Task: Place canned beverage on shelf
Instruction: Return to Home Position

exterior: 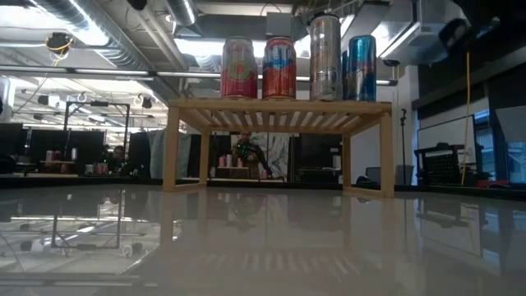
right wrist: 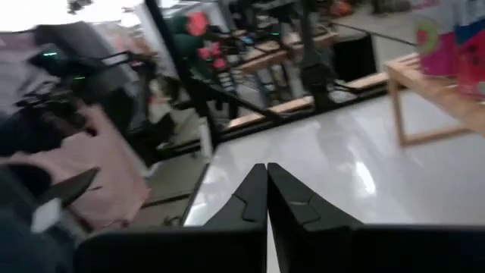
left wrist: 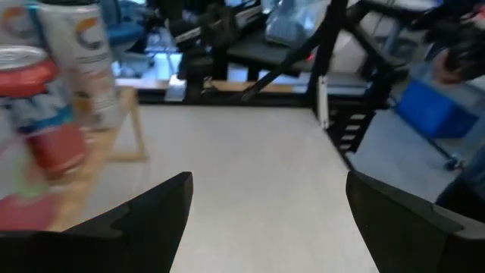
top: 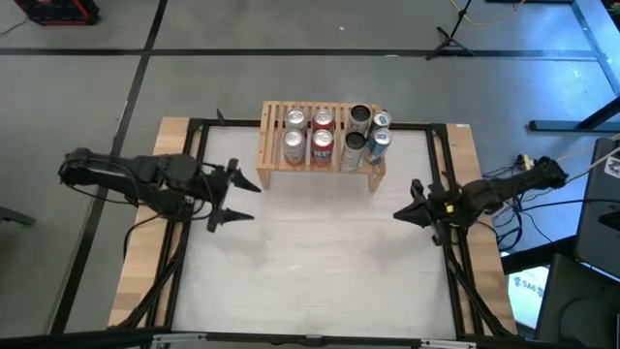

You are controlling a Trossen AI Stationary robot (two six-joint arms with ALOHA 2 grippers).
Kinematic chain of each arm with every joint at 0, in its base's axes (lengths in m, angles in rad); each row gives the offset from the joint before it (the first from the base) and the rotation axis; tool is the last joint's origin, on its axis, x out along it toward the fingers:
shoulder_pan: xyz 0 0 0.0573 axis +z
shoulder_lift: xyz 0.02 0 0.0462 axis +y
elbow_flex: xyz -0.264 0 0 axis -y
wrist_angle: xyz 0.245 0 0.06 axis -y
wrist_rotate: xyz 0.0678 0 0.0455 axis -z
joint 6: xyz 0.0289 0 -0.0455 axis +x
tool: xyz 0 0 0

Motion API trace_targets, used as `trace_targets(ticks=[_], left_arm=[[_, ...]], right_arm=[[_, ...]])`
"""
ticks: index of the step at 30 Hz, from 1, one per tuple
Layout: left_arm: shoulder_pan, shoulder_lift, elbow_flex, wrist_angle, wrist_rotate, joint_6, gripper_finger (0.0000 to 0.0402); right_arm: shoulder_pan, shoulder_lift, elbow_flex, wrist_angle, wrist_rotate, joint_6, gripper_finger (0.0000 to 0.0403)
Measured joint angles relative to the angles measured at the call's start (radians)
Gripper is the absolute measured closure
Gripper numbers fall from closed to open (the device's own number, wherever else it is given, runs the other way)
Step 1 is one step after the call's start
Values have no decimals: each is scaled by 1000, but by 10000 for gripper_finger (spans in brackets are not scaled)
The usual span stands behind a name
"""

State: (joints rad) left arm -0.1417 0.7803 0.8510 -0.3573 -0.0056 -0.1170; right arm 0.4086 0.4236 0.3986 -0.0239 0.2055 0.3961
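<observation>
Shelf [top: 266, 138] stood at the far middle of the white table [top: 320, 276], loaded with eight cans in two rows of four, all upright. Front row from table level: pink can [exterior: 238, 68], red can [exterior: 279, 68], tall silver can [exterior: 325, 57], blue can [exterior: 360, 68], close together. Left gripper [top: 254, 202] hung over the table's left side, fingers spread wide, holding nothing. Right gripper [top: 399, 213] hung over the right side, fingers pressed together, also empty. Both were well apart from the shelf. Handling, as a judgement: thin metal walls, stiff if full but easily dented; glossy, likely slick. The best hold looks to be across the mid-body, below the rim, with moderate squeeze. The tall silver can looked the likeliest to tip. Printed designs showed on every can, but only a few letters on the red can could be read.
</observation>
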Motion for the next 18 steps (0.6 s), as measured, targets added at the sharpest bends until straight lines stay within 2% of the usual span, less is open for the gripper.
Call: trace_targets(ticks=[3,8,12,15,18], left_arm=[[0,-10,-103,120,31,-42,64],[-10,-43,-267,362,54,-99,64],[-15,-85,-389,544,42,-99,64],[-14,-125,-457,561,35,-112,64],[-15,-149,-517,555,-17,-125,64]], right_arm=[[-48,-107,-89,4,-116,-24,401],[-114,-262,-194,31,-173,-30,400],[-140,-355,-234,11,-112,19,400],[-141,-386,-235,-30,-46,23,400],[-141,-392,-236,-29,-4,17,400]])
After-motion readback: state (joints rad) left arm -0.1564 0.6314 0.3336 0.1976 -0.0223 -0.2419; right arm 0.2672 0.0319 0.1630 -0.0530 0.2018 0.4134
